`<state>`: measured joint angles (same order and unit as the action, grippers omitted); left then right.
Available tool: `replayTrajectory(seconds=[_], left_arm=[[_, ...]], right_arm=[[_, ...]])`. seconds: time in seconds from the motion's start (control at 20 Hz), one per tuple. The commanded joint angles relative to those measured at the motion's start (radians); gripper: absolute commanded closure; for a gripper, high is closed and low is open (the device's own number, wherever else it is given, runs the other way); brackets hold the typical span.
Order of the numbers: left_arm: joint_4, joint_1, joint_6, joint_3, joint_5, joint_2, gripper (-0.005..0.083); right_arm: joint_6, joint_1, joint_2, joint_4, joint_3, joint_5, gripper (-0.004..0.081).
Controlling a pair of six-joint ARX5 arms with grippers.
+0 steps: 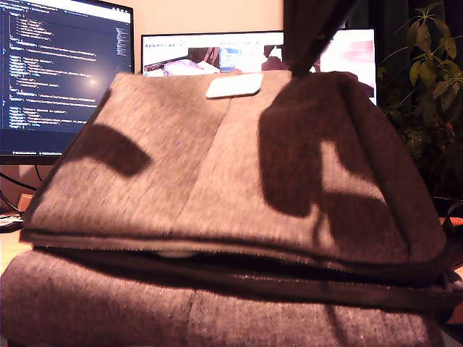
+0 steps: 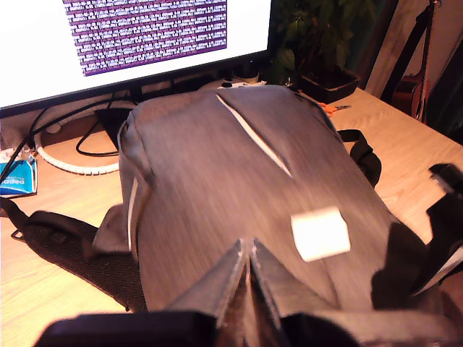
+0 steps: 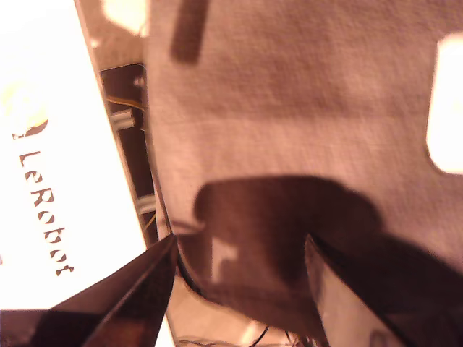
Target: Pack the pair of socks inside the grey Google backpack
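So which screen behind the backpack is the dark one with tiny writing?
The screen at the exterior view's left: dark, with rows of small coloured text. The other screen, beside it behind the backpack, is bright and shows pictures.

The grey Google backpack lies flat on the wooden desk, its white patch close to my first gripper. My first gripper's jaws are pinched together on a raised fold of the backpack's fabric. A slanted zipper line runs across the bag beyond the patch. Behind the backpack stands a monitor showing purple text, with cables beneath it. Beside the monitor sits a potted plant. A dark strap trails off the bag's far side.
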<state>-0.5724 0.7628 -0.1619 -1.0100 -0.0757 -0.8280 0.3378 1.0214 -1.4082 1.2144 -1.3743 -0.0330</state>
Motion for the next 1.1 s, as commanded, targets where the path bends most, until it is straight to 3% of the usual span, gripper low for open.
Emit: replayTrajectory(seconds=[0.0,0.05,0.1,0.2,0.25,0.35,0.45,0.55,0.65,0.8,1.05], left_arm=[[0.025,-0.001,0.046,0.007,0.004,-0.028,0.0793],[0.042,-0.003,0.074,0.007,0.003,-0.049,0.0793],[0.071,-0.010,0.086,0.007,0.003,-0.075,0.0793],[0.158,-0.047,0.177,0.007,0.008,-0.138,0.0793],[0.214,-0.077,0.213,0.007,0.022,-0.172,0.0793],[0.367,-0.149,0.246,0.008,0.103,-0.247,0.0793],[0.529,-0.227,0.251,0.008,0.200,-0.314,0.0793],[0.648,-0.296,0.251,0.008,0.277,-0.369,0.0793],[0.700,-0.359,0.251,0.008,0.319,-0.405,0.0793],[0.700,-0.451,0.269,0.008,0.346,-0.408,0.0793],[0.569,-0.599,0.280,0.014,0.447,-0.375,0.0793]], right_arm=[[-0.010,-0.010,0.029,-0.047,-0.015,0.001,0.0491],[-0.013,-0.029,0.038,-0.118,-0.015,0.000,0.0669],[-0.030,-0.059,0.042,-0.201,-0.015,0.000,0.0795],[-0.079,-0.132,0.042,-0.394,-0.015,-0.004,0.0783],[-0.110,-0.202,0.038,-0.504,-0.013,-0.004,0.0783],[-0.159,-0.291,0.031,-0.751,-0.011,-0.031,0.0783],[-0.158,-0.358,0.031,-0.996,-0.002,-0.110,0.0783],[-0.156,-0.422,0.031,-1.161,-0.001,-0.129,0.0783],[-0.138,-0.501,0.031,-1.223,0.003,-0.132,0.0783],[-0.121,-0.624,0.032,-1.218,0.045,-0.112,0.0783],[-0.130,-0.817,0.158,-1.255,0.269,0.006,0.0783]])
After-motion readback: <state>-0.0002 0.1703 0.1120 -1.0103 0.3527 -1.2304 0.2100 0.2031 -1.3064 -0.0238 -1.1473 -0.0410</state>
